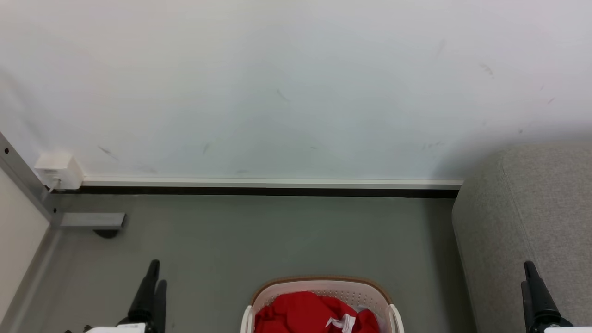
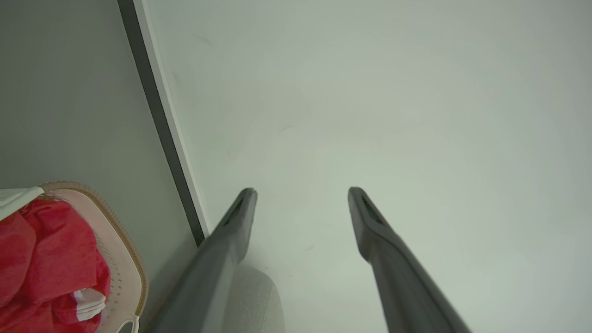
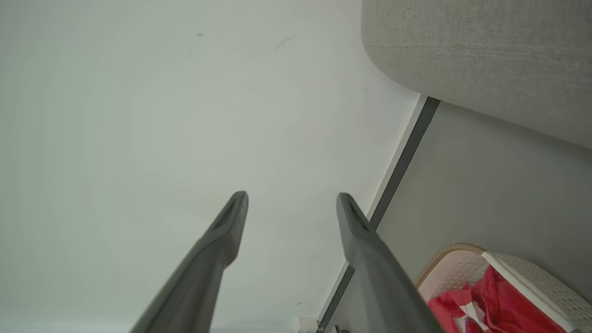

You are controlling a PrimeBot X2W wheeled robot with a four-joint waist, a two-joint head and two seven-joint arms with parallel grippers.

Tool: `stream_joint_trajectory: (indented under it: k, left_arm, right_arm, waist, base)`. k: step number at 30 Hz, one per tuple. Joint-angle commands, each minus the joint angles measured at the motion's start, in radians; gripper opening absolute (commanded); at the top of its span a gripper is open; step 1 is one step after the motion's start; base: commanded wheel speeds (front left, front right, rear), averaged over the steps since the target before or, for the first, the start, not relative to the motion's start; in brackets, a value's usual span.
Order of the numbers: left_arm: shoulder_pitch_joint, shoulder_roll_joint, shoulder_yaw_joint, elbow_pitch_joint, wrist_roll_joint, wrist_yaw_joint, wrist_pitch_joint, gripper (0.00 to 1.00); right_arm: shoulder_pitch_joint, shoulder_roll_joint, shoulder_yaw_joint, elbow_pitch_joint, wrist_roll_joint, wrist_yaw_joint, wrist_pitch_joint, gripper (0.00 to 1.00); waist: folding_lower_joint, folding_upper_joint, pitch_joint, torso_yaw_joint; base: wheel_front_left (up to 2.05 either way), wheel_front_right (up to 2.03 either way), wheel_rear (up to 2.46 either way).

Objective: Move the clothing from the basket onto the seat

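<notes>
The white basket (image 1: 319, 280) with a brown rim stands on the floor at the bottom centre of the head view. Red clothing (image 1: 300, 314) with a white label is heaped inside it. The light grey seat (image 1: 532, 222) rises at the right, beside the basket. My left gripper (image 1: 156, 277) hangs open at the lower left, apart from the basket. My right gripper (image 1: 527, 277) stands open in front of the seat. In the left wrist view the left gripper (image 2: 302, 192) points at the wall, with basket (image 2: 134, 263) and clothing (image 2: 41, 249) at lower left. The right gripper (image 3: 292, 196) is empty too, near basket (image 3: 462, 268), clothing (image 3: 499, 305) and seat (image 3: 485, 60).
A pale wall with a white and black baseboard (image 1: 268, 186) closes the far side. A white wall box (image 1: 58, 170) and a grey metal frame leg (image 1: 23, 185) with a flat foot (image 1: 92, 220) stand at the left. Grey floor (image 1: 286, 231) lies between wall and basket.
</notes>
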Motion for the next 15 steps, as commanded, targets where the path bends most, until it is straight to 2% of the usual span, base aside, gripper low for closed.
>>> stream_joint_trajectory:
  k: [1, 15]
  left_arm:
    - [-0.016, 0.007, -0.010, -0.024, 0.040, 0.008, -0.014, 1.00]
    - [-0.015, 0.010, -0.068, -0.069, 0.274, 0.059, -0.075, 1.00]
  right_arm:
    - [-0.008, -0.008, -0.003, -0.028, -0.054, 0.000, -0.015, 1.00]
    - [0.011, -0.032, 0.031, -0.087, -0.366, 0.000, -0.076, 1.00]
  waist:
    - [0.0000, 0.0000, 0.000, 0.001]
    - [0.0000, 0.0000, 0.002, 0.012]
  base:
    - [0.00, 0.00, 0.00]
    - [0.00, 0.00, 0.00]
